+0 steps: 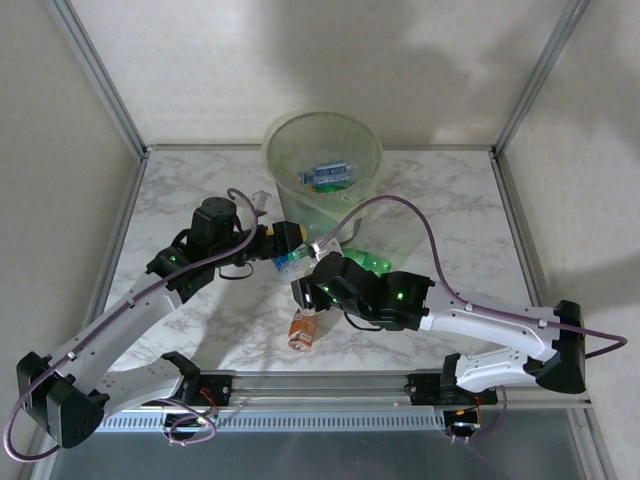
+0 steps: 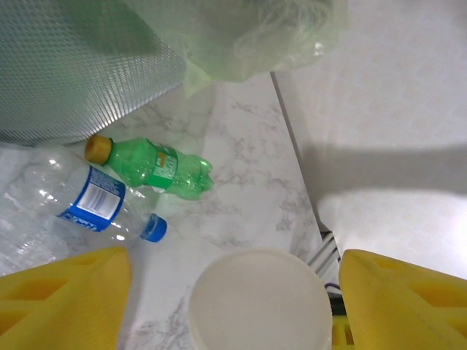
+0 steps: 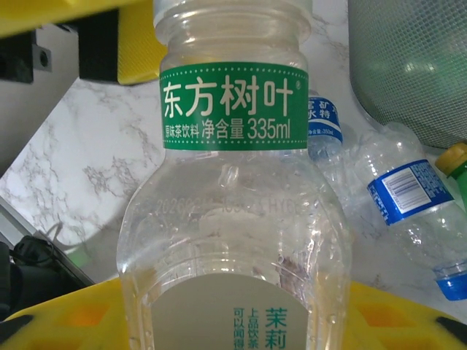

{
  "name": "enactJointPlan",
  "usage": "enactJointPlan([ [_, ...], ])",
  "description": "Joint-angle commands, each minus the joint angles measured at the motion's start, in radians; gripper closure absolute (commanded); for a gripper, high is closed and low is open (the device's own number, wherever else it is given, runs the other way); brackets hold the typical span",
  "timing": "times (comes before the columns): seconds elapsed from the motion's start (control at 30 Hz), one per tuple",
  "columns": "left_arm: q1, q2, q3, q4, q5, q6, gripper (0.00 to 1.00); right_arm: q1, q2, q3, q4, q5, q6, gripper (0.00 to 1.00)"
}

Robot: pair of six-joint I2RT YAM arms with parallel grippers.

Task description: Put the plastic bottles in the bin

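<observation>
– Marble table [image 1: 180, 180] near you, what's on it?
– An orange-labelled plastic bottle [image 1: 303, 328] lying loose. Beyond it my right gripper [image 3: 233, 321] is clamped on a clear plastic bottle with a green label band [image 3: 233, 219]; the left gripper [image 2: 233, 284] has its jaws apart around its white cap [image 2: 259, 299], I think.
– Risk?
– Both pulling could twist it free short of the round pale-green bin [image 1: 375, 205], which holds blue-labelled and green bottles [image 1: 330, 175].

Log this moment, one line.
right gripper: shut on clear green-labelled plastic bottle | left gripper: open | pale-green round plastic bin: bottles inside
</observation>
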Motion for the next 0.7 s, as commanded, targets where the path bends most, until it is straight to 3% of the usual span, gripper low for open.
enactJointPlan([
  [0.0, -0.005, -0.006, -0.004, -0.011, 0.066, 0.026, 0.25, 0.004, 0.003, 0.039, 0.033, 0.023, -0.024, 0.48],
  [0.43, 0.000, 0.000, 0.005, 0.009, 0.031, -0.006, 0.56, 0.004, 0.013, 0.078, 0.020, 0.031, -0.041, 0.47],
  [0.67, 0.054, -0.010, 0.064, 0.063, 0.025, -0.089, 0.67, 0.003, -0.035, 0.110, -0.021, 0.097, -0.029, 0.33],
])
